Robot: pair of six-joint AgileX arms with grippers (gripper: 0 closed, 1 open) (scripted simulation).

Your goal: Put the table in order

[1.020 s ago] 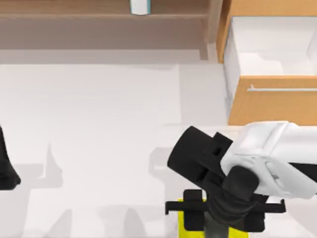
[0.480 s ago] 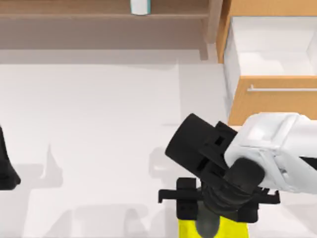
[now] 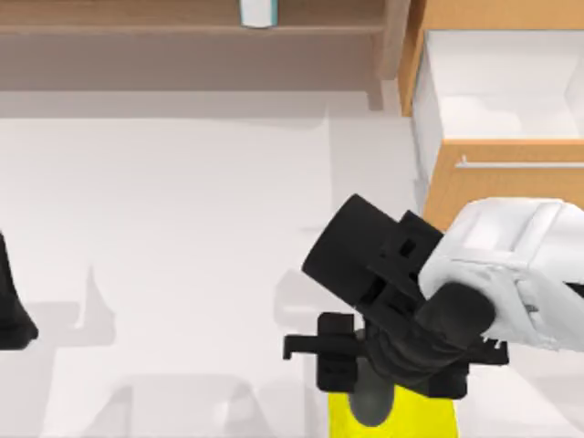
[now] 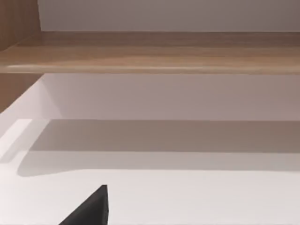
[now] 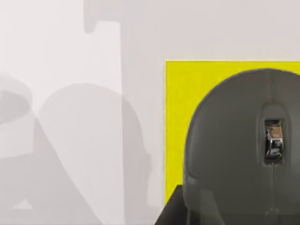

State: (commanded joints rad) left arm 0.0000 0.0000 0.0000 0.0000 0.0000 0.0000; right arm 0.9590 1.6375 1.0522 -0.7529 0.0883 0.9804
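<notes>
Table: the table (image 3: 182,228), a wide plain white top, spreads under and to the left of the right gripper and runs back to the wooden furniture; it also shows in the right wrist view (image 5: 70,47) and the left wrist view (image 4: 187,197).
Shelf: a light-brown wooden shelf (image 3: 137,27) stands along the far edge, well away from the right gripper, with a small pale container (image 3: 258,12) on it; its board crosses the left wrist view (image 4: 150,51).
Drawer cabinet: a wooden drawer cabinet (image 3: 493,182) sits just beyond the right gripper, towards the right of the table, its drawer pulled open to a white inside.
Right arm: white and black, reaching in from the right edge and bent down over the table's near edge.
Yellow pad: a bright yellow square pad (image 3: 392,418) lies flat on the table directly under the right gripper (image 3: 374,351); also seen from the right wrist (image 5: 183,122).
Mouse: a dark grey mouse (image 5: 243,150) with a shiny scroll wheel sits over the pad, right at the gripper; from above its rounded end (image 3: 367,403) pokes out below the gripper.
Right gripper fingers: whether they clamp the mouse or stand apart I cannot tell.
Left gripper: parked at the table's left edge (image 3: 11,310), well apart from the right gripper; its finger state I cannot tell.
</notes>
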